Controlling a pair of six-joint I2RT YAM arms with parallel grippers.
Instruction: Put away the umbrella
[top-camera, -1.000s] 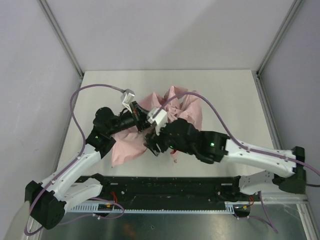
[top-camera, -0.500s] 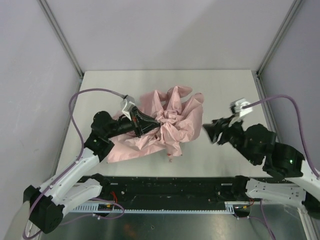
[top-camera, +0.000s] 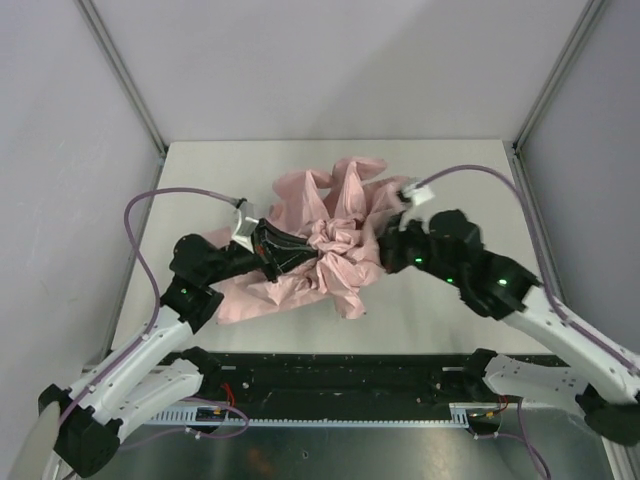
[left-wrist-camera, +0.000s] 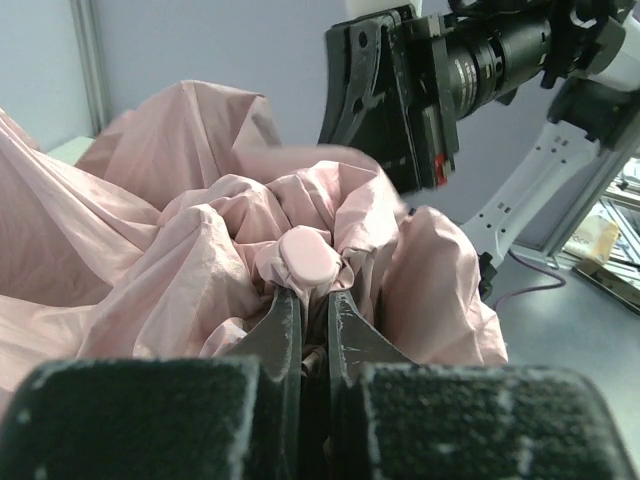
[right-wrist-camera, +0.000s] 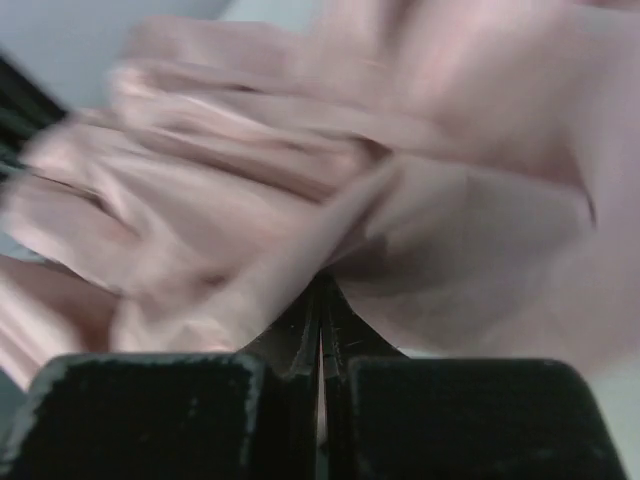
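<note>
The umbrella (top-camera: 345, 205) is held up as a crumpled bundle of pale pink fabric above the middle of the table. My left gripper (top-camera: 300, 250) reaches into its left side. In the left wrist view this gripper (left-wrist-camera: 313, 293) is shut on a thin dark part of the umbrella (left-wrist-camera: 180, 260), just behind a small rounded pink cap (left-wrist-camera: 309, 260). My right gripper (top-camera: 383, 252) sits at the bundle's right edge. The blurred right wrist view shows it (right-wrist-camera: 322, 280) shut, with a fold of the umbrella's fabric (right-wrist-camera: 300, 150) running into its tips.
The white table (top-camera: 460, 300) is bounded by grey walls and metal corner posts (top-camera: 125, 80). A black rail (top-camera: 340, 372) runs along the near edge between the arm bases. My right arm's wrist (left-wrist-camera: 420, 90) hangs over the fabric in the left wrist view.
The right arm swung out to the right with its gripper open, then came back to the fabric's right edge and shut. The left gripper stayed shut on the umbrella and shifted slightly.
</note>
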